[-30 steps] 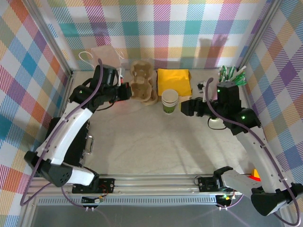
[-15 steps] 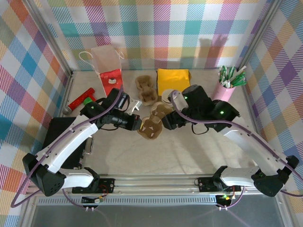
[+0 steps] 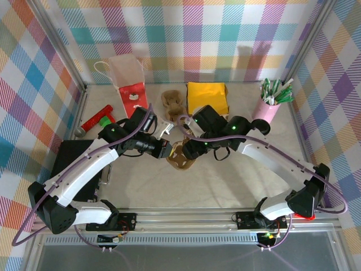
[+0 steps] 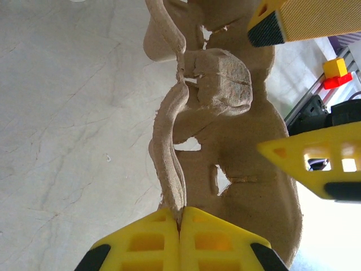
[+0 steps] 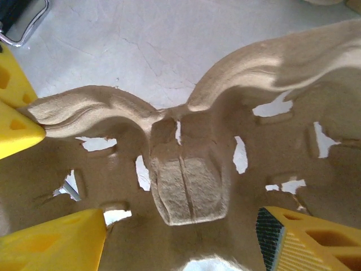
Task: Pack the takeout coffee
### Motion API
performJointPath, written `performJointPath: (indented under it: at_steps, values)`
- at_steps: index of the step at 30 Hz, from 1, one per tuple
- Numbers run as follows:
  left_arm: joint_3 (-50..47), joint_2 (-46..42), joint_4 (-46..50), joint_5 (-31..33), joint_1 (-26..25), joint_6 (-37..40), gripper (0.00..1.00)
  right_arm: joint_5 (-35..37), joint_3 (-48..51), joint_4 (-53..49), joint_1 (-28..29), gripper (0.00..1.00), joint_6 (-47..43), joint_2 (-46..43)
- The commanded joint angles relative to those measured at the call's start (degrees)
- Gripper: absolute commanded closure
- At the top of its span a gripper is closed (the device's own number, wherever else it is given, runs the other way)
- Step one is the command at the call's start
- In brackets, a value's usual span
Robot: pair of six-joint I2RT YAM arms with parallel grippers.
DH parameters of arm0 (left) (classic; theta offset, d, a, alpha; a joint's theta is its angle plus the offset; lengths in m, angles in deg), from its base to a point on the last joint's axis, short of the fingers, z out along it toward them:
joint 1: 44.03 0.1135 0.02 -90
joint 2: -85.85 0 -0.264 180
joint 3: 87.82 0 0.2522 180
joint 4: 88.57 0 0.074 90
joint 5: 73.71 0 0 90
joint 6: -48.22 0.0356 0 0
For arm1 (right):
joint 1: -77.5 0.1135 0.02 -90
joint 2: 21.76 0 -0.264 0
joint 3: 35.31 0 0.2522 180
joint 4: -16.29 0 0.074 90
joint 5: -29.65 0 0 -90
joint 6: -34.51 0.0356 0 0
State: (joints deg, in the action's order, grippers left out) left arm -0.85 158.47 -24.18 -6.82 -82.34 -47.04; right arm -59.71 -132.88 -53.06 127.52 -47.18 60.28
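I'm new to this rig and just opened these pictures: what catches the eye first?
Both arms meet mid-table over a brown pulp cup carrier. The left gripper is pinched shut on its rim, while the right gripper spreads open over its middle. Behind them lies a bright yellow napkin stack, with a pink cup of green and white sticks at the back right.

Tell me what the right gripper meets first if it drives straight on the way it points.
The pulp cup carrier: its raised centre post lies dead ahead, between the open fingers of the right gripper. Depth is unclear; it may nearly touch. The left gripper pinches the carrier's rim.
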Motion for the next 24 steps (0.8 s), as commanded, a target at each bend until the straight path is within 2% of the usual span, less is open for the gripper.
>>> performJointPath:
  at_steps: [1,10,24]
  values:
    - [-0.6,-0.9,-1.5,-1.6,-0.8,1.0,1.0,1.1,-1.9,-1.1,1.0,0.28,0.9,0.8]
    - [-1.4,-2.3,-2.4,-2.7,-1.1,1.1,1.0,3.9,-2.1,-0.8,2.5,0.26,1.1,2.7]
    - [-3.2,-3.5,-4.2,-3.2,-1.2,0.8,1.0,5.0,-0.3,1.1,2.7,0.38,1.3,2.6]
